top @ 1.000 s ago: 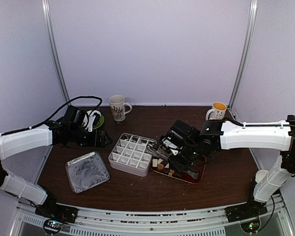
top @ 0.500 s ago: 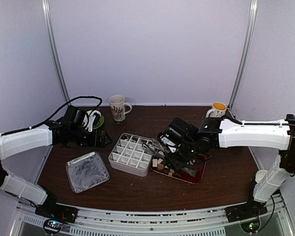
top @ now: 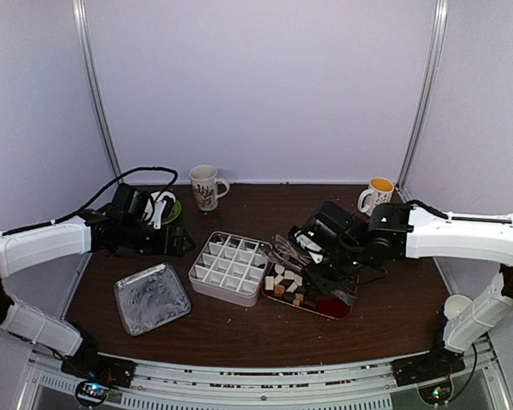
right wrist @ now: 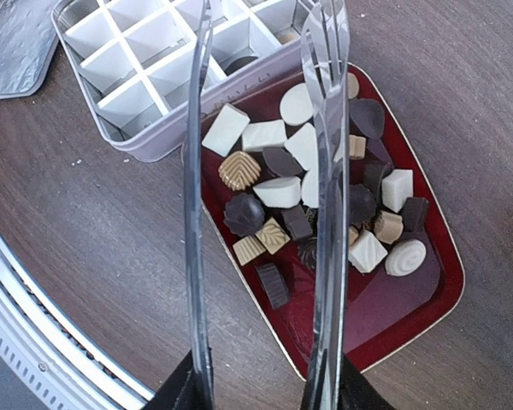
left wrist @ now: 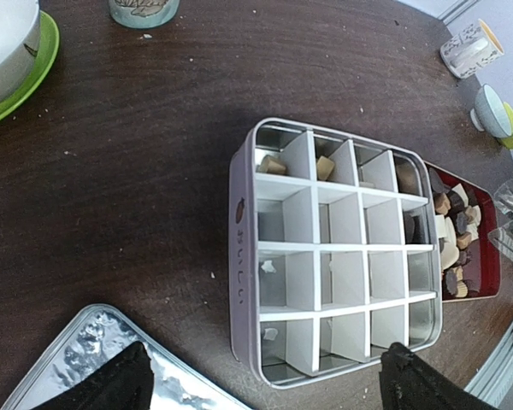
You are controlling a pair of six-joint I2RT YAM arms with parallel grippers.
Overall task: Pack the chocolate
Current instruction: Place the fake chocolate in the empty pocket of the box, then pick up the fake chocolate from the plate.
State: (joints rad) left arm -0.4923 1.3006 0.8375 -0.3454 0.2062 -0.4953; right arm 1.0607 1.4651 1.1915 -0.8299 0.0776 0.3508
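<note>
Pulled back toward the right edge of the tabletop (top: pixel 239 331) with the right gripper (right wrist: pixel 265 395) since a second ago, baring more of the red tray (top: pixel 335 307). Clamped on the long shiny tongs (right wrist: pixel 323 171), their two arms apart, one plain and one fork-toothed at the tip, both hanging above the chocolate (right wrist: pixel 278 192). No change at the left gripper (top: pixel 176 242): spread wide, holding nothing, toward the left edge.

Heaped in the glossy, round-cornered tray: white blocks, ribbed tan cubes, dark domes, one pale swirl. Also a few pieces in the far and right-hand cells of the box (left wrist: pixel 239 256), a pale tin with white dividers, just beside the tray's left side.

Near the box toward the near left corner, a crinkled silver lid (top: pixel 151 297). Along the far edge, a patterned mug (top: pixel 205 187), a yellow-lined mug (top: pixel 379 193), a white cup on a green saucer (top: pixel 164 207).
</note>
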